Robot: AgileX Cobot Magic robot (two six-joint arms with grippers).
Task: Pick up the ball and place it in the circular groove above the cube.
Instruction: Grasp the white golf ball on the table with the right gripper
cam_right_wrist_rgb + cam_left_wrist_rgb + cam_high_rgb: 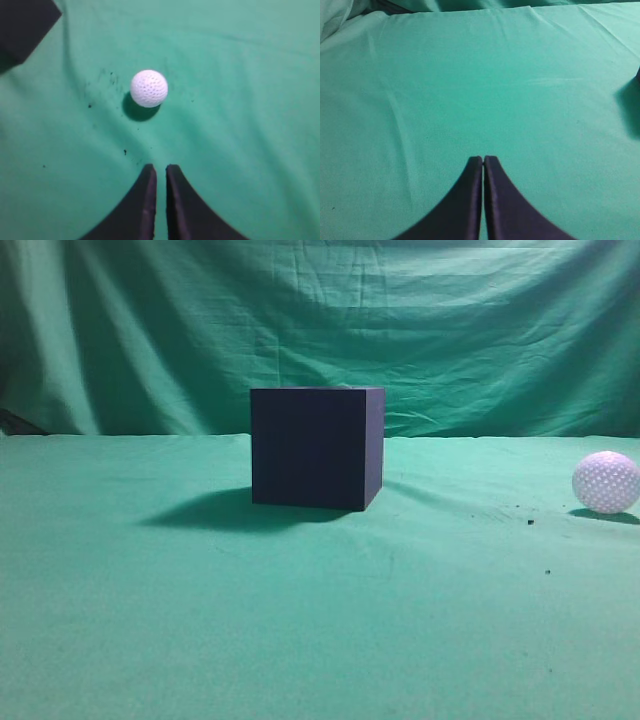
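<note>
Ball (pixel 149 88) on cloth — just ahead of right end effector (pixel 160 172), fingers nearly closed, empty.

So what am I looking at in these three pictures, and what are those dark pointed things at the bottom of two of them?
It's a two-armed robot. One camera looks along the table: a dark cube stands on the green cloth, a white golf ball off to its right. The other two cameras ride on the wrists. Those dark points are each arm's gripper: the left gripper, closed over bare cloth, and the right gripper, almost closed, just short of the ball. Neither holds anything.
</note>
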